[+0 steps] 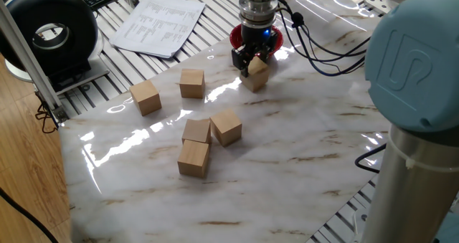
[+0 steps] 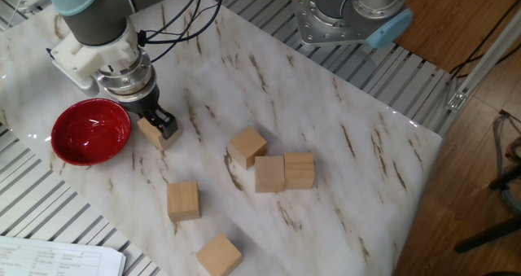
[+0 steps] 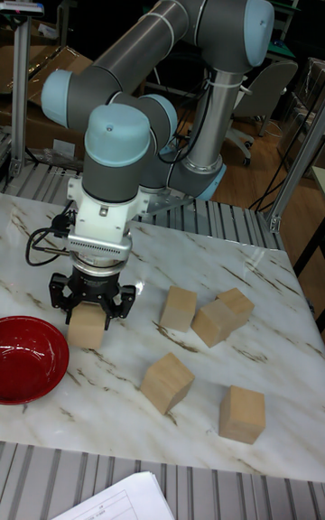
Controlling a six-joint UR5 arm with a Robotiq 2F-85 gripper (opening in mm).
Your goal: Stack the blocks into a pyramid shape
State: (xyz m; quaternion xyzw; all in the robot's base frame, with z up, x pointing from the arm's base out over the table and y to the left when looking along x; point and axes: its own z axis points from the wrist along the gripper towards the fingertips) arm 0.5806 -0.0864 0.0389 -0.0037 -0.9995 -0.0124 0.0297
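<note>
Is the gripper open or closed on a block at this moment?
Closed. The gripper has its fingers on both sides of one block, beside the red bowl.

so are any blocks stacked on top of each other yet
No, the five loose blocks all sit directly on the table, and the gripper holds the sixth block.

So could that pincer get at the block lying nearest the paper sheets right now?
Probably not yet: the pincer is shut on another block. The way to that lone block looks free otherwise.
</note>
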